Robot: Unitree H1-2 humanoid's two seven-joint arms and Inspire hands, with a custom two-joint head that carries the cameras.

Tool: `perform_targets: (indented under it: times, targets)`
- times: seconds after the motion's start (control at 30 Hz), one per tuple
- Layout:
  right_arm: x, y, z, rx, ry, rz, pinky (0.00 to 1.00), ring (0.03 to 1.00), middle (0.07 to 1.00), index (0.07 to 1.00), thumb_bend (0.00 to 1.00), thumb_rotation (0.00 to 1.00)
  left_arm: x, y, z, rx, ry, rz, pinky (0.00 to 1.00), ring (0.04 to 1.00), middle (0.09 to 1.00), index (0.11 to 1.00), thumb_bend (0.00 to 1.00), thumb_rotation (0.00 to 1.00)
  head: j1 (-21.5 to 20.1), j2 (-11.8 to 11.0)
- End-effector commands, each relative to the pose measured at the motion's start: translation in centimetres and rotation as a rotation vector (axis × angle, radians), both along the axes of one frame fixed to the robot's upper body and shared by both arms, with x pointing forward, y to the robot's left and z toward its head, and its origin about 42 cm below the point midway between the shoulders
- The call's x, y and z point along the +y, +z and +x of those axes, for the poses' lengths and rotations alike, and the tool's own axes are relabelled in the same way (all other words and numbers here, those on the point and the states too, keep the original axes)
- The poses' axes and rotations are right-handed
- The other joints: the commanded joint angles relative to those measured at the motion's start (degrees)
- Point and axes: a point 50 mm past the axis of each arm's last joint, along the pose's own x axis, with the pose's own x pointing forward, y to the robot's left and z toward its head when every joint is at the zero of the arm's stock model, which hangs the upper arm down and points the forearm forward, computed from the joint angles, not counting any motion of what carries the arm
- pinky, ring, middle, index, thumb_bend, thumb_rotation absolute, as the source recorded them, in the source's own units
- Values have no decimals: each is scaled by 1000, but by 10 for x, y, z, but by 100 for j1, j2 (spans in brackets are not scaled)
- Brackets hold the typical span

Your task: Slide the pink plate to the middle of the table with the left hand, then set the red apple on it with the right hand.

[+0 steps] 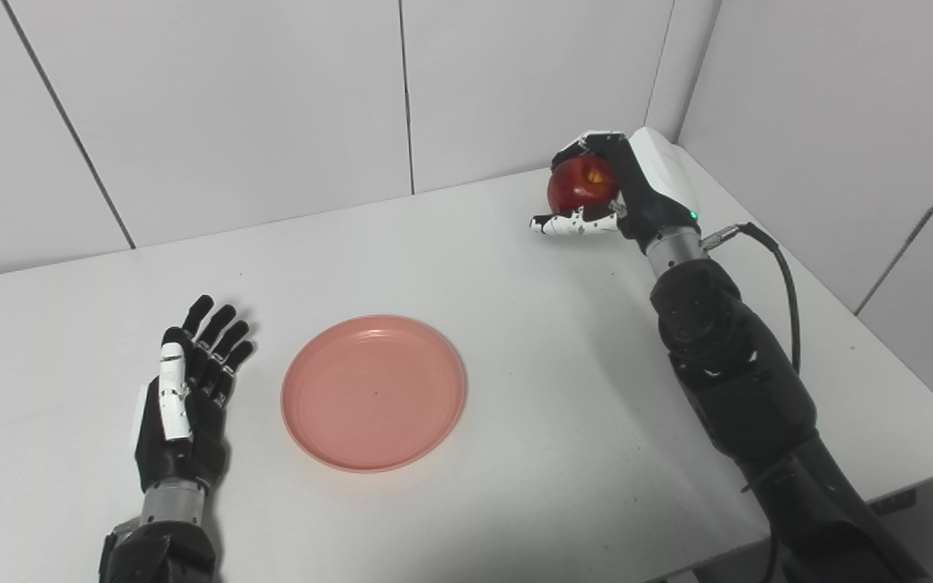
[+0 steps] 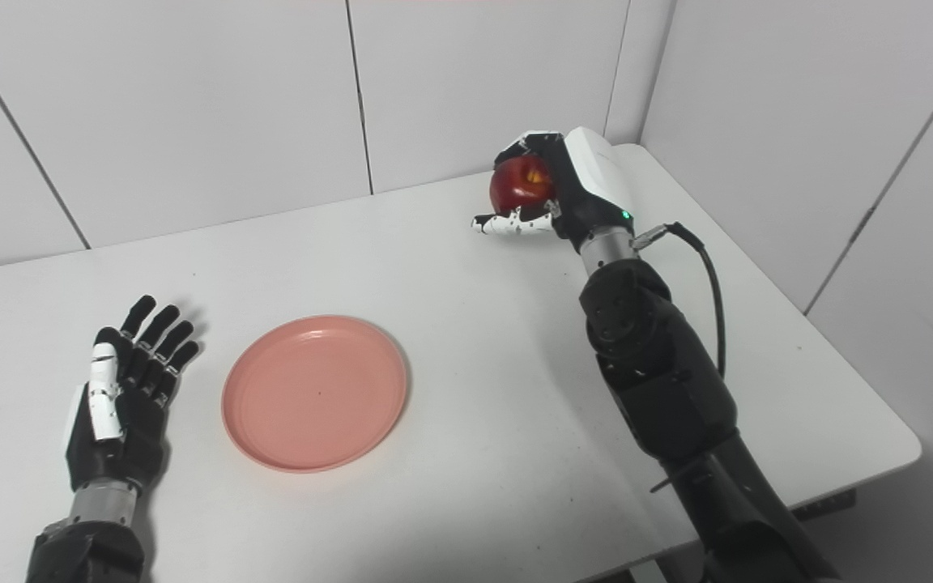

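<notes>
The pink plate (image 1: pixel 374 393) lies flat near the middle of the white table (image 1: pixel 515 421), so the slide looks done, as far as its place shows; the left hand (image 1: pixel 187 397) rests just beside the plate's left rim, apart from it, fingers straight and spread, holding nothing; the second half is what remains. The right hand (image 1: pixel 604 190) is curled round the red apple (image 1: pixel 581 184), fingers over the top and thumb stretched out beneath; the fruit appears lifted clear of the tabletop, though contact with the surface cannot be ruled out from these views. The plate sits well apart from this hand, down and to its left, towards the robot; the apple must travel that way and be lowered onto the plate's bare centre. Nothing lies between hand and plate; the grey wall panels (image 1: pixel 272 97) stand close behind the hand, and a black cable (image 1: pixel 782 275) loops off the wrist, neither in the path.
</notes>
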Motion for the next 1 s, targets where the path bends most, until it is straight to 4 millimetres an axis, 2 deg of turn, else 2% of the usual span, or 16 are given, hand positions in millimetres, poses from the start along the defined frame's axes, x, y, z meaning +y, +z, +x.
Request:
perform_targets:
  times: [0.0, 0.2, 0.43, 0.47, 0.5, 0.67, 0.97]
  targets:
    - [14, 29, 6, -96, 38, -16, 372, 432, 462, 510, 527, 0, -8, -19, -11, 114, -6, 8, 862, 861, 876, 867, 399, 1000, 123, -6]
    - [50, 25, 12, -75, 118, 1, 323, 404, 450, 514, 527, 0, -15, -17, -13, 109, 8, 19, 855, 857, 873, 866, 398, 1000, 402, -3]
    - [94, 20, 17, -81, 246, 5, 341, 407, 442, 522, 525, 0, -24, -15, -13, 115, 39, 10, 853, 859, 873, 862, 393, 1000, 889, 21]
    - [98, 20, 17, -80, 258, 4, 343, 408, 444, 521, 526, 0, -25, -15, -13, 116, 43, 9, 854, 859, 874, 864, 393, 1000, 889, 21]
    - [104, 20, 17, -80, 279, 5, 345, 407, 447, 519, 526, 0, -27, -14, -13, 119, 48, 6, 854, 857, 873, 863, 392, 1000, 1134, 22]
    - [130, 13, 16, -66, 345, 2, 369, 420, 459, 509, 528, 0, -34, -12, -12, 112, 59, -7, 854, 856, 873, 865, 395, 1000, 1603, 51]
    - [167, -3, 5, -26, 437, 22, 291, 367, 435, 522, 525, 0, -41, -10, -11, 106, 70, -9, 847, 858, 875, 872, 403, 1000, 2089, 103]
